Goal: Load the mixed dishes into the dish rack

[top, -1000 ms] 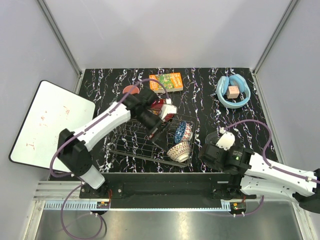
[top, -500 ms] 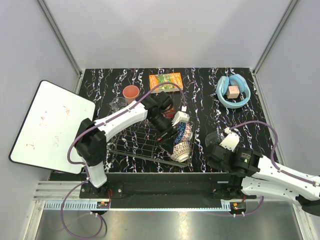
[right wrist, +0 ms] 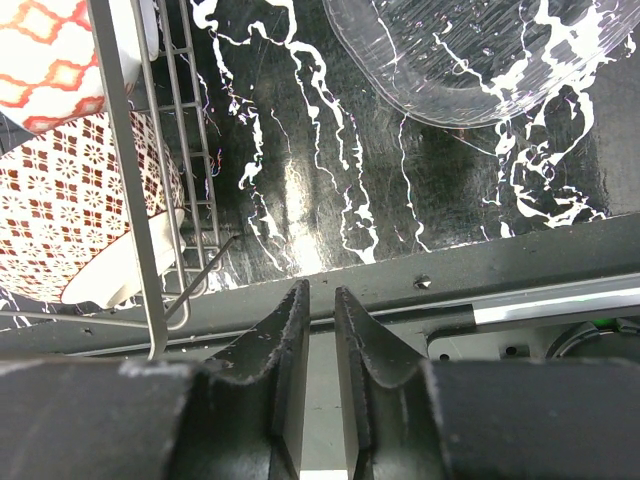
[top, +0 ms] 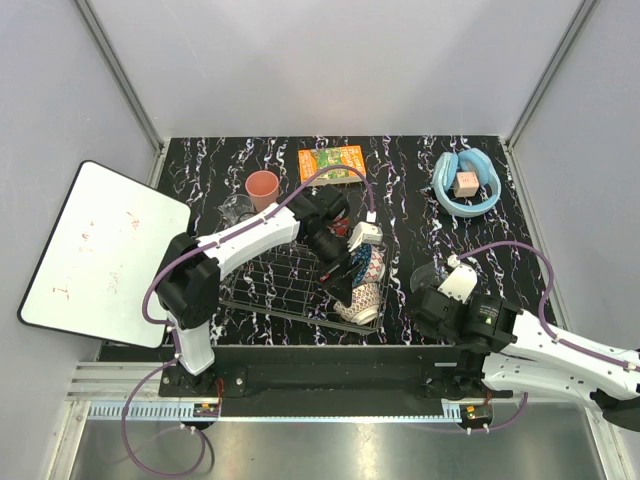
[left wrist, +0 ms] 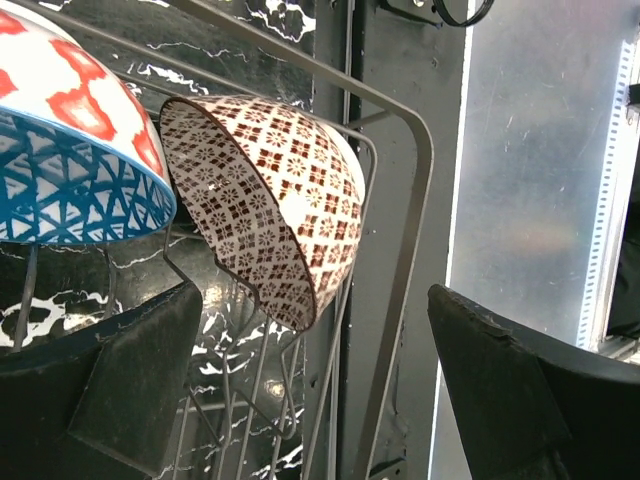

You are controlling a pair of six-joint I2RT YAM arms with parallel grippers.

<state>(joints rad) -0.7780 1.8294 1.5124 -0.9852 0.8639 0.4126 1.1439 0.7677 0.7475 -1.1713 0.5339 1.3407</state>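
Over the rack's right end: left gripper [left wrist: 320,400] hangs with its jaws spread wide and nothing between them.
Beige patterned bowl [left wrist: 265,215]: stands on edge in the dish rack [left wrist: 412,190], at 12 o'clock from the finger gap and clear of both fingers [left wrist: 130,385]. Its back sits close to the rack's rounded corner wire; contact cannot be told.
Blue patterned bowl [left wrist: 70,170]: also on edge, at 10 o'clock of the beige one, just beside it. Cut off by the picture's left edge.
Right gripper [right wrist: 320,330]: fingers drawn together to a thin slit, holding nothing. It sits over the table's near edge, just off the rack's 3 o'clock side.
Clear glass bowl [right wrist: 480,50]: on the table [top: 410,200] at 1 o'clock from the right fingers, apart from them. Its far part is cut off, and it is faint against the marbling in the top view.
Salmon-pink cup [top: 262,186], clear glass tumbler [top: 235,208]: on the table at 11 o'clock of the rack, outside it.
Hidden: the left arm lies across the rack and covers its far right part in the top view.
Around: orange-green box [top: 332,163] at 12 o'clock of the rack, light-blue headphones [top: 465,185] at 2 o'clock, whiteboard [top: 95,250] at 9 o'clock.
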